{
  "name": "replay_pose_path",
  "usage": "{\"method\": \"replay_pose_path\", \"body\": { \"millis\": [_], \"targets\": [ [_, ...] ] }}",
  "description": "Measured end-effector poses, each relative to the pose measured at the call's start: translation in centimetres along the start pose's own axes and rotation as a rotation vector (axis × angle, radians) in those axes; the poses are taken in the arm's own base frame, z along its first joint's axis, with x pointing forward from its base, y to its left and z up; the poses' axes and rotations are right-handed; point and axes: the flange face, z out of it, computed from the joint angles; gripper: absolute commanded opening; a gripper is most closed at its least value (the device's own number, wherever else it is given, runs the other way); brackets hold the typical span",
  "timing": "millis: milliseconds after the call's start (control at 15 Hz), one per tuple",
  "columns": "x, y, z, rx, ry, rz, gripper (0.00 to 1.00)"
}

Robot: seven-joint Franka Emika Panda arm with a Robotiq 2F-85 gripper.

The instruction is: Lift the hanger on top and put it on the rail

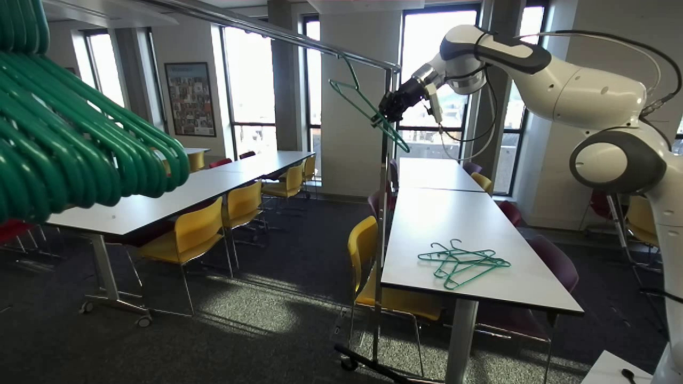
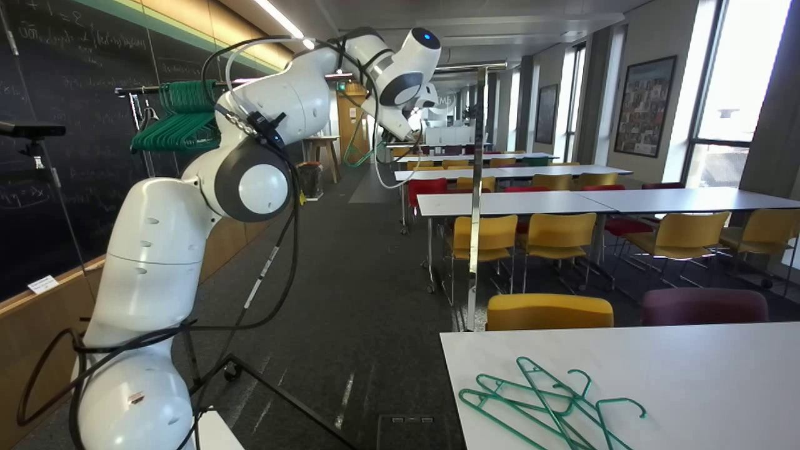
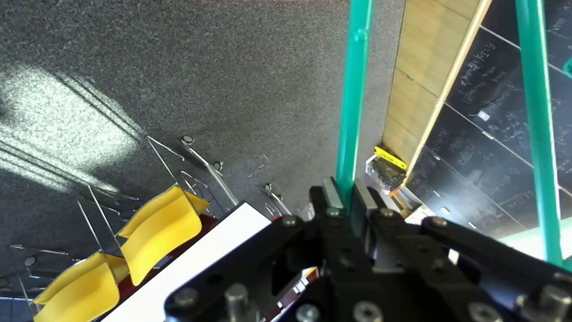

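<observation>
Blackboard (image 2: pixel 87 125): chalked formulae (image 2: pixel 81 44), equals signs legible, remainder unreadable. White characters (image 2: pixel 444 101), far background: "M5" legible, start and bearing surface unclear. Framed poster (image 1: pixel 189 100) with heading, and yellow strip (image 3: pixel 390 157) with dark marks: too blurred to read.

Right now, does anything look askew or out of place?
By the rail, the hanger in the gripper tilts steeply instead of hanging level. On the table, loose hangers lie crossed in a messy pile.

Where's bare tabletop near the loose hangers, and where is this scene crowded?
The table is bare from the pile of hangers back toward the window, and between pile and purple chair. Crowded: the pile's patch, and by the rail, where the gripper holds a green hanger.
</observation>
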Motion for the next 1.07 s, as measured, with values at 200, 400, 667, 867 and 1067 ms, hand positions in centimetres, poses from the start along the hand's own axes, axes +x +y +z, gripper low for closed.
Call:
{"method": "replay_pose_path", "body": {
  "millis": [200,400,667,867,1067],
  "targets": [
    [0.0,-1.9,-1.7,0.036,0.025,-0.022,0.02],
    [-0.3,-3.1,-2.3,0.075,0.015,-0.028,0.02],
    [-1.4,-3.3,-1.5,0.167,-0.088,0.017,0.02],
    [-2.2,-3.0,-1.1,0.24,-0.179,0.099,0.02],
    [-2.5,-2.8,-1.0,0.29,-0.234,0.195,0.02]
  ]
}}
